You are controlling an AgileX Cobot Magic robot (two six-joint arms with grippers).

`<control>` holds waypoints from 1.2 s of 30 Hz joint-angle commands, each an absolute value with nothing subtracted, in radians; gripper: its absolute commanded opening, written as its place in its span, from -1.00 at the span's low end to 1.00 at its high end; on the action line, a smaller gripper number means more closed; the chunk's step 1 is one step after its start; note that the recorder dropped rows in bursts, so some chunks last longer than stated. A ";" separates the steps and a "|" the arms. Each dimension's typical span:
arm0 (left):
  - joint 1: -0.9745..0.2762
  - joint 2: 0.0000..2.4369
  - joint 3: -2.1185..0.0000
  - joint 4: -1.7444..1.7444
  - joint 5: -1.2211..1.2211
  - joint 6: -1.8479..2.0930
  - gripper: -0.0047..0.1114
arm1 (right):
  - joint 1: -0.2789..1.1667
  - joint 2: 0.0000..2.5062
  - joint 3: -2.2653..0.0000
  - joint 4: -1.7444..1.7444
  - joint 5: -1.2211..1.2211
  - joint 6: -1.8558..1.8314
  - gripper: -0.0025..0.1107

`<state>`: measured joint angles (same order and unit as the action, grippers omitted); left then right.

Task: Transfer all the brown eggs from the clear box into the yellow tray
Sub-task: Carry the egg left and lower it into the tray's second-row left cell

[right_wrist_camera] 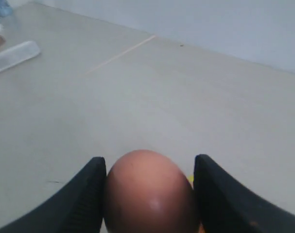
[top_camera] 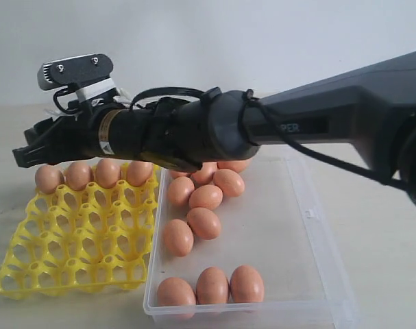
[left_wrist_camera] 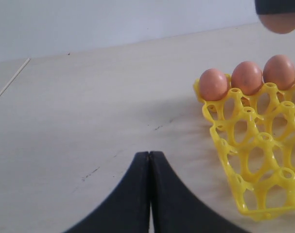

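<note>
Currently gripped: one smooth, oval, orange-brown hen's egg (right_wrist_camera: 149,194), pinched between the two black fingers (right_wrist_camera: 84,199) of the right tool (right_wrist_camera: 149,162).
Right tool state: jaws spread to the egg's width, one finger against each side of the shell.
Right tool place: its dark arm (top_camera: 317,116) reaches across to the left of the exterior view, and the tool hangs above the far row of the bright yellow plastic egg tray (top_camera: 77,253).
Left tool state: the left tool (left_wrist_camera: 149,154) has its black fingers pressed flat together, with nothing between them.
Left tool place: above the bare pale worktop (left_wrist_camera: 89,97), near a corner of the yellow tray.
Tray contents: four brown eggs (top_camera: 78,175) sit side by side in the far row of cups.
Tray place: on the worktop, just beside the left long wall of the shallow clear rectangular plastic box (top_camera: 276,233).
Box contents: three eggs (top_camera: 212,285) lie in a row at the near end. A loose cluster (top_camera: 205,197) lies toward the far left corner, some of it partly hidden behind the arm, so the count cannot be told.
</note>
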<state>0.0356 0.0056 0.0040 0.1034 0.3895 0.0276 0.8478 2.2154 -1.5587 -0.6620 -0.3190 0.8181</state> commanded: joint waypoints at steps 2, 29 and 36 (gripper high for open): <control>0.028 0.000 0.000 0.101 0.380 0.026 -0.92 | 0.854 2.300 -1.674 -0.976 -0.442 1.162 -0.96; 0.028 0.000 0.000 0.101 0.380 0.024 -0.92 | 0.830 2.493 -1.829 -1.002 -0.537 1.176 -0.96; 0.028 0.000 0.000 0.101 0.380 0.024 -0.92 | 0.830 2.518 -1.845 -1.002 -0.536 1.178 -0.96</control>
<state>0.0356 0.0056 0.0040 0.1034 0.3895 0.0276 0.8372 2.5194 -1.8352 -1.0100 -0.5219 1.1882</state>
